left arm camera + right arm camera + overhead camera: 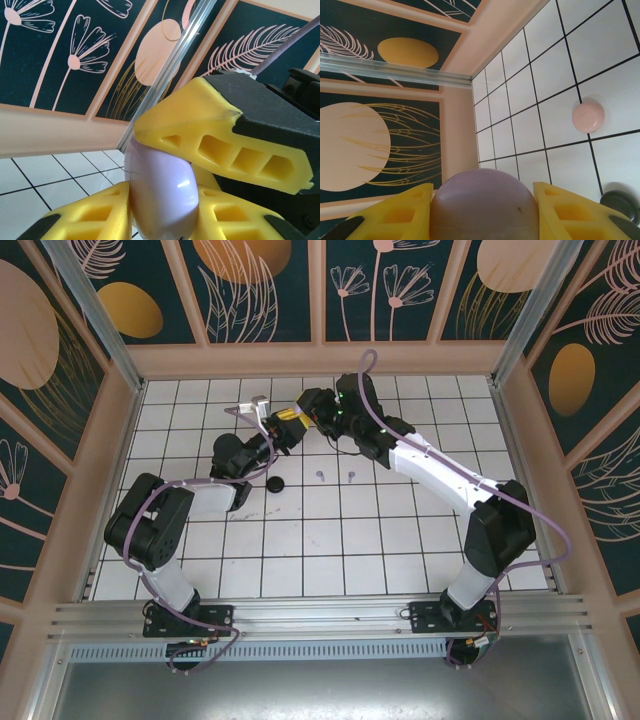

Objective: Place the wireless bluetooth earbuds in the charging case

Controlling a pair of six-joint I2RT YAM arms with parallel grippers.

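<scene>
A lilac charging case (160,185) is held above the tiled floor between both grippers, which meet at the back middle of the cell. In the left wrist view my left gripper (160,212) has its yellow fingers (85,217) pressed on both sides of the case. One finger of the right gripper (220,135) lies over its top. My right gripper (484,212) is shut on the same case (484,200), which bulges between its pads. In the top view, my left gripper (283,428) and right gripper (312,418) nearly touch. Two lilac earbuds (320,476) (351,476) lie on the tiles just in front of them.
A black round disc (275,485) lies on the floor beside the left arm. A pale pink disc (588,116) and a dark disc (620,200) show on the tiles in the right wrist view. The pale pink disc sits near the dark disc. Walls enclose the floor on three sides.
</scene>
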